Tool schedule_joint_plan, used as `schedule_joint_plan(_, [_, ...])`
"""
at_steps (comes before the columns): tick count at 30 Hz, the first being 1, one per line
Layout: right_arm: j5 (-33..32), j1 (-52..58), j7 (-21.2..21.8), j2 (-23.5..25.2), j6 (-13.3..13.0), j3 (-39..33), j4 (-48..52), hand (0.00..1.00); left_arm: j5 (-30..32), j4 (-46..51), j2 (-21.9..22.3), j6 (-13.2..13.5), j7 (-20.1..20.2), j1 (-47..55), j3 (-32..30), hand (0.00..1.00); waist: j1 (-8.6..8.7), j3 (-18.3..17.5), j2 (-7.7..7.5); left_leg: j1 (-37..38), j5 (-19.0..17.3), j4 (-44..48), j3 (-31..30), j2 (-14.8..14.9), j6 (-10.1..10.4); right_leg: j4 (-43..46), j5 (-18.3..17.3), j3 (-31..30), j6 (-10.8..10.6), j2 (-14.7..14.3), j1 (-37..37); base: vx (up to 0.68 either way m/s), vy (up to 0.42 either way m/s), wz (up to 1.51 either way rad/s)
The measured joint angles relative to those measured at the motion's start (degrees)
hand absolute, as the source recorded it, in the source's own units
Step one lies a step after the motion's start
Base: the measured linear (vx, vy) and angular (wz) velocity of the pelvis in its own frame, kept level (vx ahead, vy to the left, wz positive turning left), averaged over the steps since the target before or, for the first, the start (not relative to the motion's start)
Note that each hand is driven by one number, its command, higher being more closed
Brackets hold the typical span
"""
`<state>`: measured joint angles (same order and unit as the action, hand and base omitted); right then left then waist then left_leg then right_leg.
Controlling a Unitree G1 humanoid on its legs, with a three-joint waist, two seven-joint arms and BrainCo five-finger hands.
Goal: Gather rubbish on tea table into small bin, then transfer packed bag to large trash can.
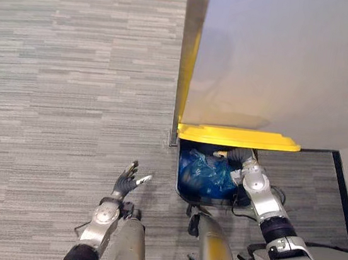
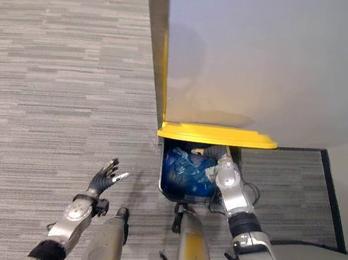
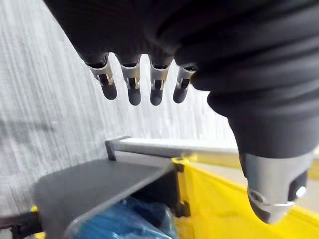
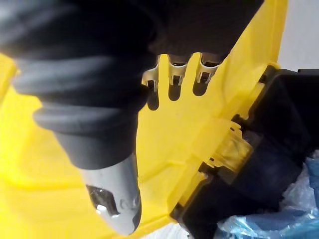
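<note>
A large black trash can (image 1: pixel 181 189) stands against the wall with its yellow lid (image 1: pixel 236 137) raised. A blue plastic bag (image 1: pixel 204 172) lies inside it, and the same blue bag (image 4: pixel 279 219) shows past the black rim in the right wrist view. My right hand (image 1: pixel 242 157) reaches over the can's opening just under the lid, its fingers (image 4: pixel 174 74) straight beside the yellow lid (image 4: pixel 199 119), holding nothing. My left hand (image 1: pixel 128 178) hovers over the carpet to the can's left, its fingers (image 3: pixel 132 82) spread and empty.
A pale wall panel (image 1: pixel 284 61) with a metal corner post (image 1: pixel 188 55) rises right behind the can. Grey striped carpet (image 1: pixel 74 61) covers the floor to the left. A dark strip (image 1: pixel 344 195) edges the floor at the right.
</note>
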<state>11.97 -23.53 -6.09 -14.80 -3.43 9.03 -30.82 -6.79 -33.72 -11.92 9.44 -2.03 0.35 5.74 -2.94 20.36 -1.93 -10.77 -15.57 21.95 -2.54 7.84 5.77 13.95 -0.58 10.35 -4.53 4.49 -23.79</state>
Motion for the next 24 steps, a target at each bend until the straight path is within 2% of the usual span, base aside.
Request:
schedule_joint_plan(4, [0.5, 3.0, 0.8, 1.2, -0.2, -0.2, -1.9, 0.00, 0.2, -8.3, 0.0, -0.2, 0.9, 1.6, -4.3, 0.00, -1.13, -1.7, 0.03, 1.7, 0.0, 0.0, -0.1, 0.0, 0.1, 0.0, -0.6, 0.3, -0.6, 0.5, 1.8, 0.01, 0.008, 0.04])
schedule_joint_plan(8, [0.5, 5.6, 1.2, 2.9, -0.4, -0.2, -2.3, 0.00, 0.3, -11.6, 0.0, -0.2, 0.9, 3.2, -6.7, 0.00, -1.13, -2.4, -0.03, 3.6, -0.4, 0.6, -0.2, 0.0, -0.1, 0.5, -1.3, 0.3, -1.0, 0.5, 3.8, -0.01, 0.004, 0.00])
schedule_joint_plan(12, [0.4, 7.9, 1.2, 4.8, -0.6, -0.3, -2.2, 0.00, 0.9, -14.0, 0.3, -0.2, 0.9, 3.8, -7.9, 0.00, -1.24, -2.5, -0.25, 3.8, -2.7, 5.8, 1.0, 0.2, -0.1, 2.1, -1.3, -1.1, -1.3, 0.2, 4.5, -0.07, 0.040, -0.18])
schedule_joint_plan(15, [0.2, 11.1, 1.2, 6.7, -0.8, -2.4, -1.6, 0.00, 0.9, -14.1, 0.5, -0.1, 0.8, 3.2, -8.1, 0.00, -1.05, -2.5, -0.33, 1.7, -4.7, 11.4, 1.8, 0.1, -1.0, 2.0, 0.2, -1.9, -1.9, 0.2, 4.3, -0.15, 0.087, -0.20])
schedule_joint_plan(16, [-0.4, 13.1, 1.2, 7.3, -0.8, -3.3, -1.4, 0.00, 0.9, -14.0, 0.4, -0.1, 0.8, 3.1, -8.6, 0.00, -1.15, -2.9, -1.34, 1.0, -4.8, 12.2, 2.9, -0.2, -1.4, 1.2, 0.3, -2.4, -2.3, 0.4, 3.7, -0.22, 0.067, -0.39])
schedule_joint_plan(17, [-1.1, 15.7, 1.2, 8.4, -0.8, -4.7, -0.5, 0.00, 0.9, -14.0, 1.1, -0.1, 0.7, 3.2, -8.7, 0.00, -1.22, -2.9, -1.31, 0.6, -3.4, 10.8, 4.4, 1.1, -2.2, 2.7, -1.8, -2.1, -3.8, 0.7, 2.3, -0.19, 0.046, -0.50])
schedule_joint_plan(18, [-1.5, 16.7, 1.2, 8.7, -0.7, -5.0, 0.1, 0.00, 0.9, -13.9, 1.1, -0.1, 0.6, 3.2, -8.8, 0.00, -1.31, -3.0, -1.45, 0.5, -2.8, 10.3, 5.2, 1.2, -2.2, 7.4, -2.5, -2.0, -2.1, 1.2, 0.4, -0.21, 0.014, -0.55])
schedule_joint_plan(19, [-2.5, 19.2, 1.3, 9.4, -0.8, -6.1, 1.2, 0.00, 1.0, -14.0, 1.2, -0.3, 0.6, 3.7, -8.7, 0.00, -0.90, -3.8, -2.76, 0.9, -1.7, 9.0, 6.4, 1.2, -2.3, 18.4, -3.8, -1.5, 0.2, 2.4, -2.1, -0.15, 0.011, -0.51])
schedule_joint_plan(20, [-3.4, 23.7, 1.3, 10.6, -0.9, -8.3, 2.2, 0.00, 1.0, -13.8, 1.6, -0.4, 0.6, 4.0, -8.7, 0.00, -0.96, -4.4, -3.08, 2.0, 0.0, 6.3, 7.6, 1.3, -2.1, 29.9, -5.9, -1.1, 1.4, 3.8, -1.7, -0.18, -0.027, -0.43])
schedule_joint_plan(21, [-4.5, 26.4, 1.4, 11.2, -0.9, -9.5, 2.7, 0.00, 1.0, -13.0, 1.7, -0.5, 0.6, 4.2, -8.7, 0.00, -0.92, -5.0, -3.62, 2.7, 0.8, 4.6, 7.6, 1.6, -1.9, 33.8, -7.6, -1.5, 1.2, 4.1, 0.7, -0.07, -0.070, -0.27])
schedule_joint_plan(22, [-5.0, 27.7, 1.4, 11.5, -0.9, -10.0, 2.9, 0.00, 1.0, -12.5, 1.7, -0.5, 0.6, 4.3, -8.7, 0.00, -0.89, -5.4, -3.98, 2.7, 1.3, 3.9, 7.6, 1.6, -1.5, 34.7, -8.5, -1.7, 0.8, 4.1, 2.2, -0.02, -0.137, -0.14])
schedule_joint_plan(23, [-5.8, 30.0, 1.4, 12.1, -1.1, -11.6, 3.1, 0.00, 1.0, -11.2, 1.9, -0.6, 0.5, 4.4, -8.7, 0.00, -1.02, -6.2, -5.01, 1.9, 2.0, 3.1, 7.8, 1.9, -0.6, 32.8, -11.9, -3.1, -0.5, 3.9, 6.1, -0.03, -0.195, -0.18])
schedule_joint_plan(24, [-6.9, 31.4, 1.4, 12.1, -1.1, -13.0, 3.1, 0.00, 1.0, -9.5, 2.1, -0.8, 0.5, 4.0, -8.8, 0.00, -0.97, -7.3, -6.37, 0.1, 2.8, 2.8, 7.9, 2.2, 0.6, 25.4, -16.3, -3.7, -0.4, 2.2, 8.0, -0.06, -0.221, -0.18])
